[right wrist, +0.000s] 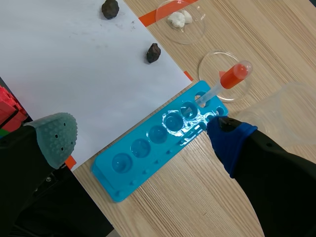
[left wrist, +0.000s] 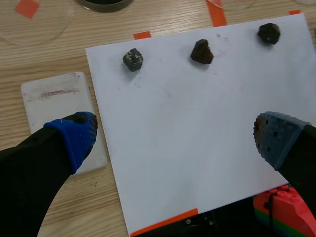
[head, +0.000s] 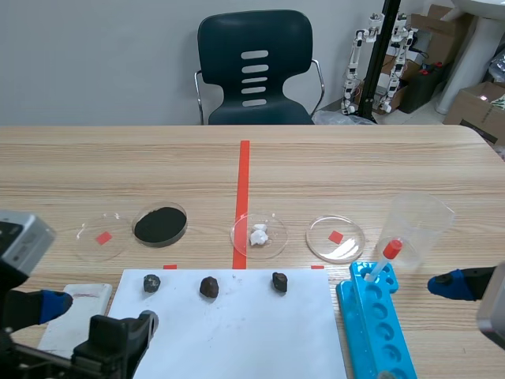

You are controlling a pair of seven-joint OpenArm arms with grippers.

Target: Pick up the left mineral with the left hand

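Observation:
Three dark minerals lie in a row on a white paper sheet [head: 237, 332]. The left mineral [head: 151, 283] [left wrist: 133, 59] is greyish with pale flecks; the middle one [head: 209, 287] [left wrist: 202, 52] and the right one [head: 279, 282] [left wrist: 268, 33] sit beside it. My left gripper [head: 101, 312] [left wrist: 175, 138] is open over the paper's near part, well short of the left mineral and holding nothing. My right gripper [head: 454, 286] [right wrist: 140, 137] is open above a blue well rack [right wrist: 148, 148], also holding nothing.
A white slab [left wrist: 59, 113] lies left of the paper. Behind the minerals stand petri dishes: black powder [head: 160, 224], white lumps [head: 259, 234], two plain ones [head: 102, 237] [head: 335, 238]. A red-bulbed dropper [head: 385, 259] and a clear beaker [head: 418, 225] are at the right. A chair [head: 254, 71] stands beyond.

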